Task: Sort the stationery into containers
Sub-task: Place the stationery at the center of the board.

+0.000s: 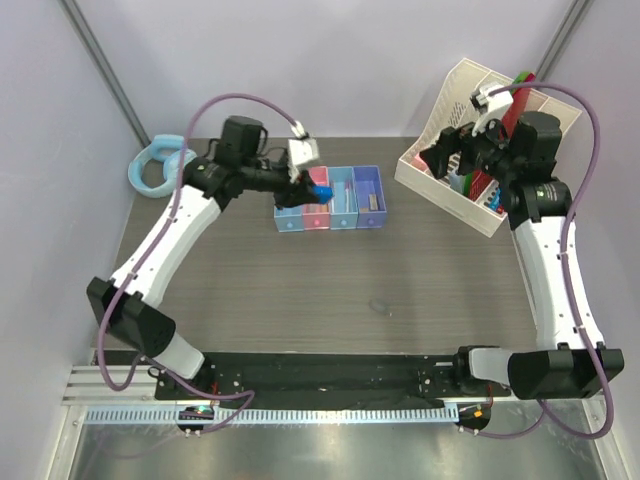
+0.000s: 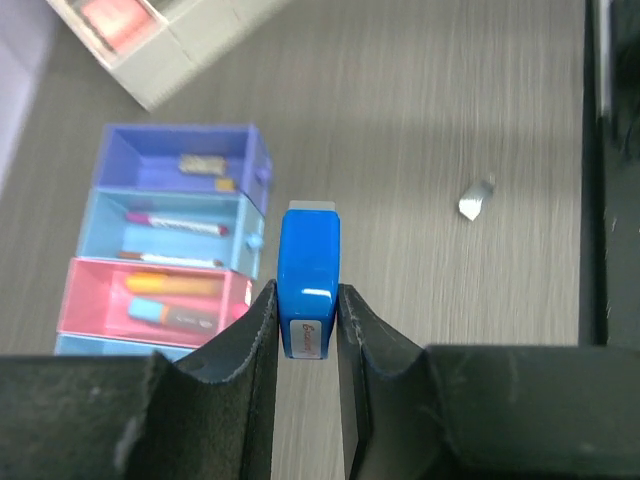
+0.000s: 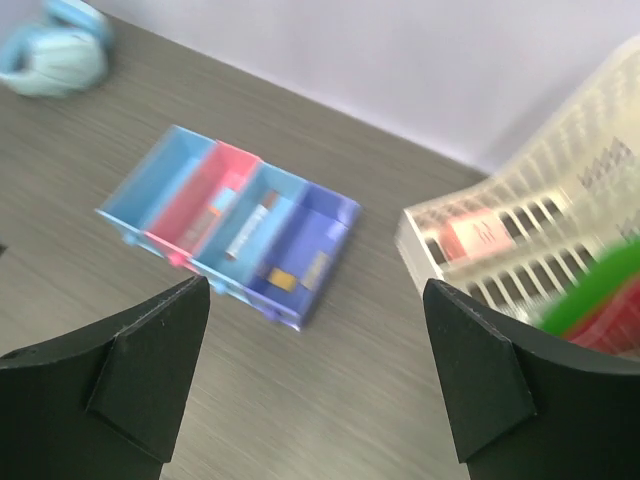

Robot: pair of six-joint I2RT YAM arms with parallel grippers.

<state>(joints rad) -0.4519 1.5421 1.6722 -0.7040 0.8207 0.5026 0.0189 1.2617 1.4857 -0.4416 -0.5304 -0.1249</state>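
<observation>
Because the small blue plastic block (image 2: 309, 265) seems bound for a bin, the left gripper (image 2: 305, 320) is clenching it over the four joined translucent bins (image 1: 345, 222) at upper centre, while the right gripper (image 3: 315, 340) is hovering spread, empty.

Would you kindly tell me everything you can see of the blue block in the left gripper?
The blue block is a glossy, rounded oblong, plastic by its look, with a pale grey end cap and a small label, unreadable, at the other end. The left gripper clamps its long sides between black fingers. It hangs clear of the table, near the row of bins, touching only those fingers.
</observation>
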